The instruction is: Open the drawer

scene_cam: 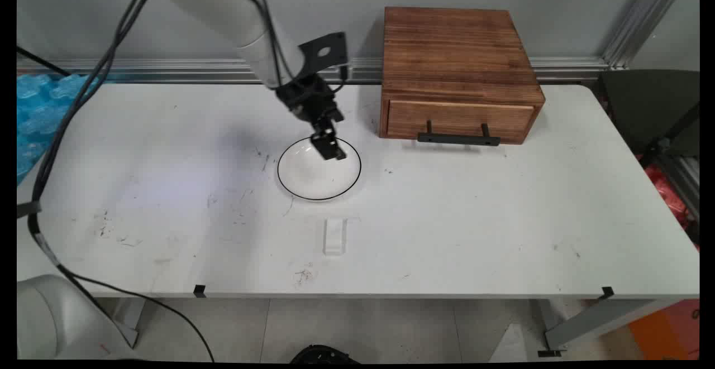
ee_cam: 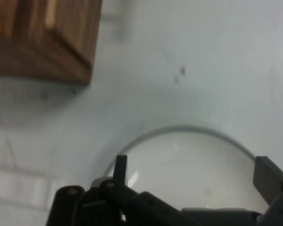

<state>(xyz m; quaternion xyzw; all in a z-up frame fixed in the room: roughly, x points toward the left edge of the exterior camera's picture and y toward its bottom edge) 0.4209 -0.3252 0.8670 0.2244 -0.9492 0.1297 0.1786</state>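
Your gripper (scene_cam: 333,153) hangs spread wide over the white bowl's (scene_cam: 304,182) far rim — fingers straddling it, holding nothing.

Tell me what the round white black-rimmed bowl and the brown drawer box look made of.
Round white black-rimmed bowl: probably glazed ceramic, possibly melamine; smooth white surface with a soft sheen in the hand view. Brown drawer box: wood, dark-stained, matte; streaky grain runs across its top and front. Its black bar handle looks like painted metal.
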